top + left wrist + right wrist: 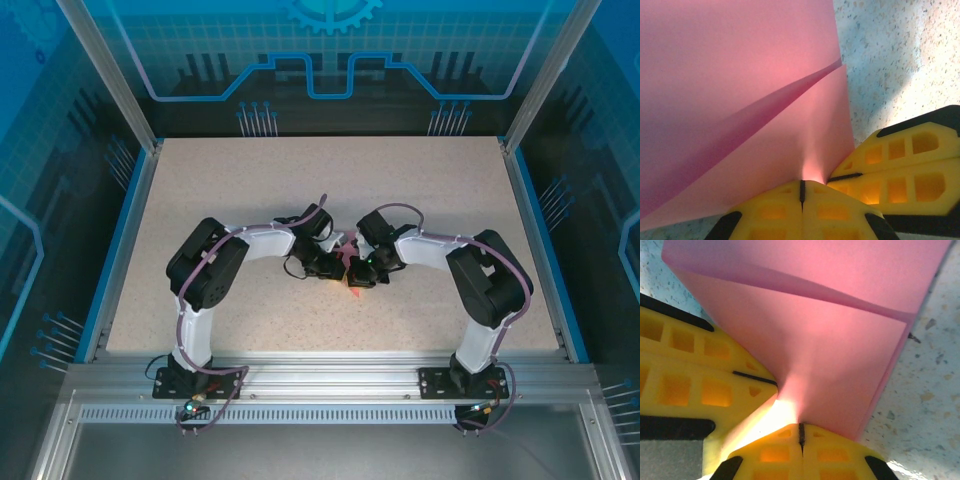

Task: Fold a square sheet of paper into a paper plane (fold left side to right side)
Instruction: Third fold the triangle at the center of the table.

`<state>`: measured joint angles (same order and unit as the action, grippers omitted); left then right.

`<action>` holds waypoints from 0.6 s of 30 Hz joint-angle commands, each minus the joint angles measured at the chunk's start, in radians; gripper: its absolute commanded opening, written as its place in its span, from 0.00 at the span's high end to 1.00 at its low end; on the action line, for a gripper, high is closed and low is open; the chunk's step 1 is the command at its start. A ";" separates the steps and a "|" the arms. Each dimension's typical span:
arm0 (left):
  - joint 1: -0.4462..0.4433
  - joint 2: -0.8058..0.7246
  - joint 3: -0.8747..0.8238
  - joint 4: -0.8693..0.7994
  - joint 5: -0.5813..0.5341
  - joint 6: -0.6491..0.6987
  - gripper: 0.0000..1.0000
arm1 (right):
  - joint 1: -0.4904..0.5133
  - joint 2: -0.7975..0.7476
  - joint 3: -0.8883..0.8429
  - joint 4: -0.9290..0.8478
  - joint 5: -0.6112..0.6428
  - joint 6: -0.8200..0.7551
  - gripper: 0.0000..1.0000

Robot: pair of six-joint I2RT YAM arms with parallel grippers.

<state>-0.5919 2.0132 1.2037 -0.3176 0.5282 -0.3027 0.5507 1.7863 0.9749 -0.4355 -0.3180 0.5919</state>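
Note:
The pink-red sheet of paper (740, 100) lies folded over itself in layers, with a slanting flap edge across it; whether it has the paper plane's shape I cannot tell. My left gripper (802, 189) is shut on the sheet's near edge, its yellow fingers pressed together. My right gripper (801, 434) is shut on the same paper (830, 365) right beside it. Each wrist view shows the other gripper's yellow fingers (900, 165) (690, 385) touching alongside. From above, both grippers (338, 268) (360, 274) meet at the table's middle, hiding most of the paper (350, 258).
The speckled beige tabletop (330, 190) lies open behind and beside the arms. Blue rails (128, 230) and a metal frame border it. Both arms bend inward toward the centre, elbows out to the sides.

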 commanded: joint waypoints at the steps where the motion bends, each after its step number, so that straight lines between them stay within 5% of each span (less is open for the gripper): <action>1: 0.017 0.031 0.014 -0.034 -0.092 0.047 0.97 | -0.012 0.047 -0.027 -0.109 0.064 -0.015 1.00; 18: 0.128 0.023 0.044 -0.093 -0.165 0.157 0.97 | -0.012 0.038 -0.045 -0.116 0.065 -0.017 1.00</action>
<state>-0.5106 2.0132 1.2259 -0.3660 0.4992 -0.2012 0.5499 1.7863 0.9745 -0.4370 -0.3187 0.5861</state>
